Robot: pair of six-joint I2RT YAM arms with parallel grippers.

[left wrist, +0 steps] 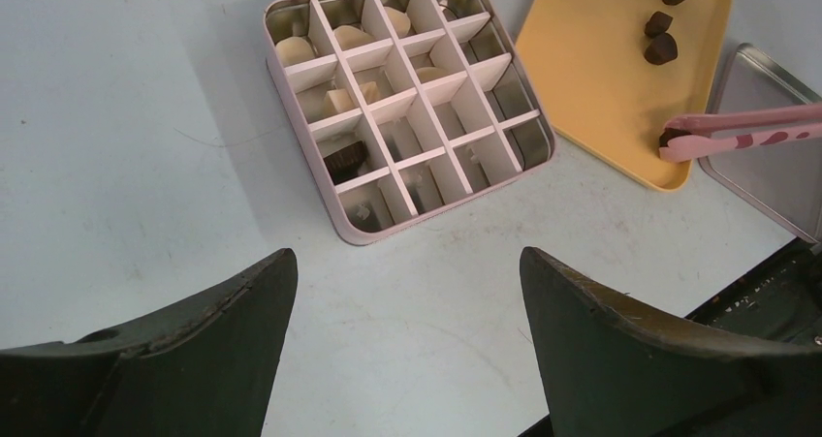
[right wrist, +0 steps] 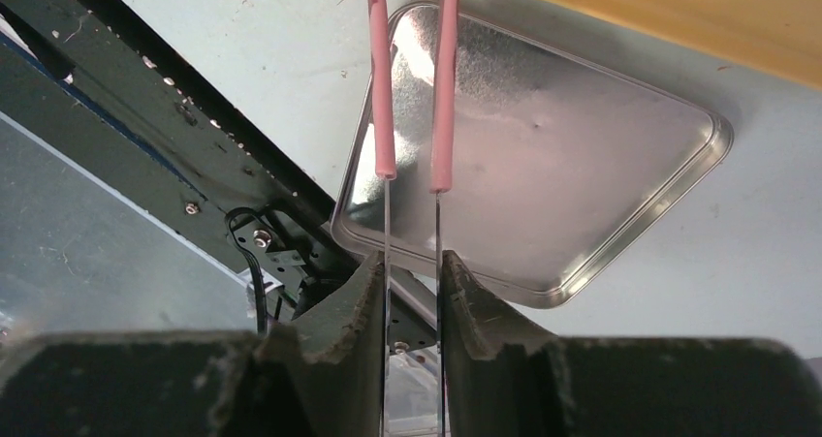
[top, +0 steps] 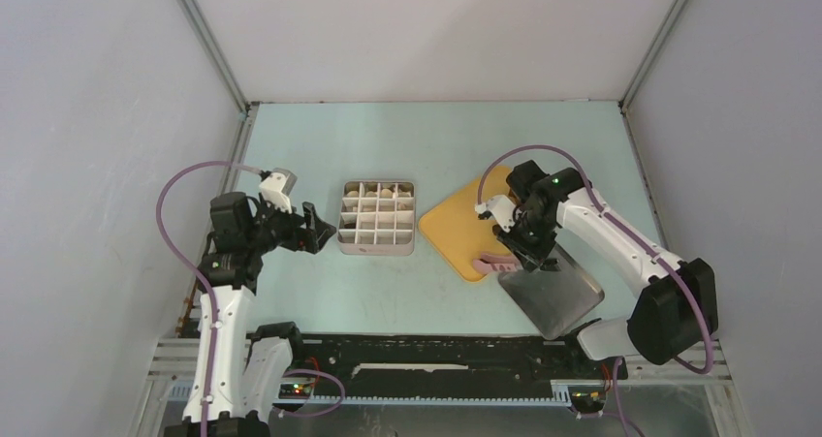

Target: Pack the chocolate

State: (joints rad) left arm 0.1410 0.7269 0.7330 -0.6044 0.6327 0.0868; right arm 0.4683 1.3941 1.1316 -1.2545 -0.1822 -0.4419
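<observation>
On the pale green counter, chocolate pieces sit in the central pink gridded tin and on the yellow tray right of it. Left jaws stand apart; right jaws clamp pink tongs.

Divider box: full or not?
Partly full: box holds chocolate in some cells; several cells show bare metal.

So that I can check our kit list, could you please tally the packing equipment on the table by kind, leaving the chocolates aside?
pink tongs: 1
yellow tray: 1
divided box: 1
metal lid: 1
Total: 4
</observation>
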